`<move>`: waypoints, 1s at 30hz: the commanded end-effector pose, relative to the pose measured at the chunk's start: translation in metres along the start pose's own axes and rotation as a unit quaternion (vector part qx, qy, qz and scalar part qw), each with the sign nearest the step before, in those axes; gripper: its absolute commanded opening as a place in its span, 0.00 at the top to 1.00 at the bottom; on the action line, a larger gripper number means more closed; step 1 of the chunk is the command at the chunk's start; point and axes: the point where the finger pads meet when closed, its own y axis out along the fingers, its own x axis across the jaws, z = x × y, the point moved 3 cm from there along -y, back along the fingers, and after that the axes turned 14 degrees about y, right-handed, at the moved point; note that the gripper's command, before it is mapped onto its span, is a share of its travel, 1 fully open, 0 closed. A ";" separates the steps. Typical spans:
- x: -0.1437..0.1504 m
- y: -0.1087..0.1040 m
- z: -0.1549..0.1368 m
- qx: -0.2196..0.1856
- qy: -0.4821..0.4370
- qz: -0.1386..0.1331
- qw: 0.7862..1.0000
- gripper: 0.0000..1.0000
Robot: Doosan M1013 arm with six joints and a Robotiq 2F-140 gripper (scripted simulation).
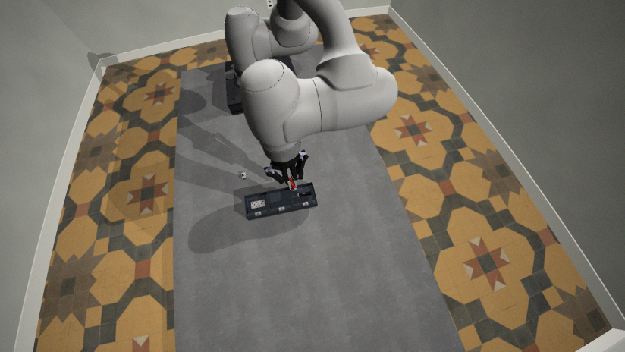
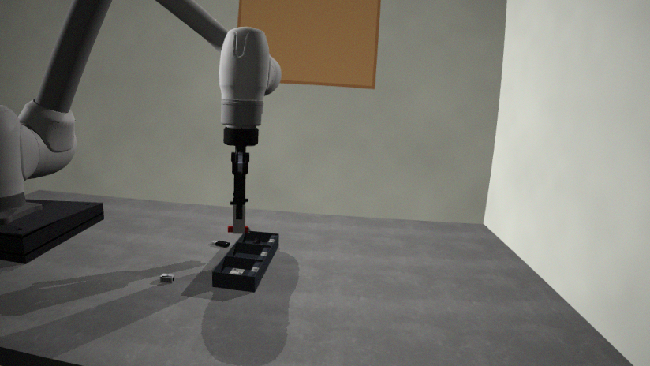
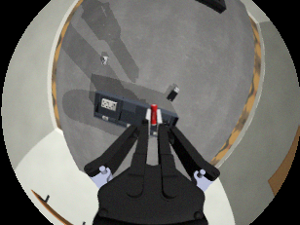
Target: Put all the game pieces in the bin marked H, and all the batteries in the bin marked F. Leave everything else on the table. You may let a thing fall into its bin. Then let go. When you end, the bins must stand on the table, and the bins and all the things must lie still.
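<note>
My gripper point(image 1: 292, 181) point(image 2: 238, 227) point(image 3: 153, 114) is shut on a small red cylinder point(image 1: 293, 183) point(image 2: 230, 229) point(image 3: 154, 111), seemingly a battery. It holds it crosswise above the back edge of the dark three-bin block point(image 1: 269, 214) point(image 2: 233, 281) point(image 3: 132, 112), near the right-hand bin in the top view. The left-hand bin there holds a white tile with dark dots point(image 1: 258, 204) point(image 2: 237, 271) point(image 3: 109, 104). The right-hand bin holds a dark thing point(image 1: 304, 193) point(image 2: 255, 240) that I cannot identify. The letters on the bin labels are too small to read.
A small white thing with dark marks point(image 1: 243, 175) point(image 2: 166, 278) point(image 3: 104, 60) lies on the table behind the left-hand bin. A black stick with a light end point(image 2: 222, 243) point(image 3: 172, 93), like a USB stick, lies behind the right-hand bin; the gripper mostly hides it in the top view.
</note>
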 end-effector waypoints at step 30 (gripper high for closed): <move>0.031 0.000 -0.031 -0.001 -0.595 -0.002 0.803 0.95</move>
